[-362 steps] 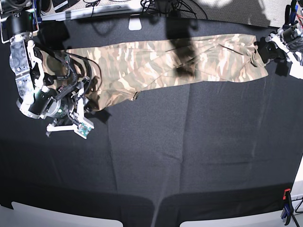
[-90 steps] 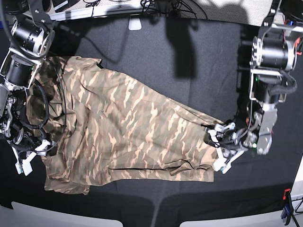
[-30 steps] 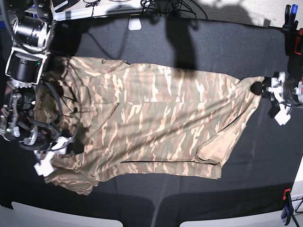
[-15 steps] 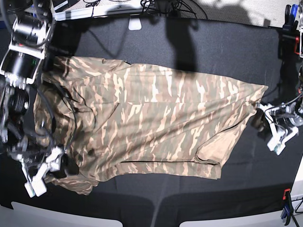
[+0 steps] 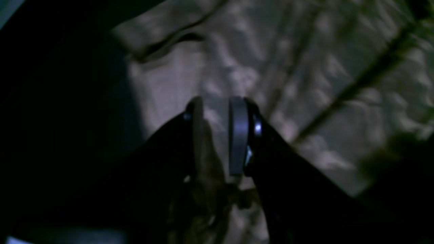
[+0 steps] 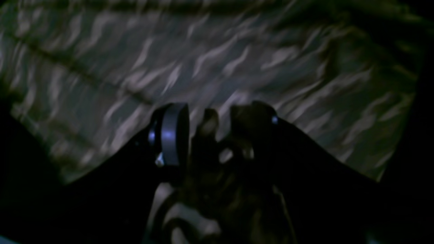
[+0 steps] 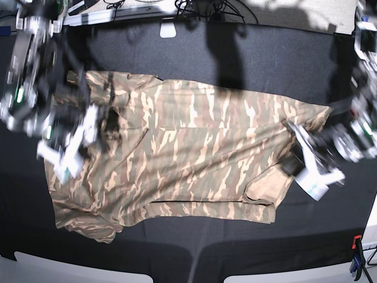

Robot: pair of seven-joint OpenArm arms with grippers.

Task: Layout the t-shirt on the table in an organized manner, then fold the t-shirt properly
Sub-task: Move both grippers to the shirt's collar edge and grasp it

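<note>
Now the t-shirt (image 7: 188, 153) lies spread on the table (image 7: 194, 247); left gripper (image 5: 217, 130) narrow over its edge, right gripper (image 6: 210, 130) part open and empty above the fabric.

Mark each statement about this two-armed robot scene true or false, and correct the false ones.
1. The camouflage-print fabric t-shirt lies spread on the matte black cloth table. True.
2. The t-shirt is folded into a neat square. False: it is spread out, with creases.
3. The right gripper has cloth between its jaws. False: they are part open and empty, above the shirt.
4. The left gripper is above bare table, clear of the shirt. False: shirt fabric fills most of its wrist view.
</note>
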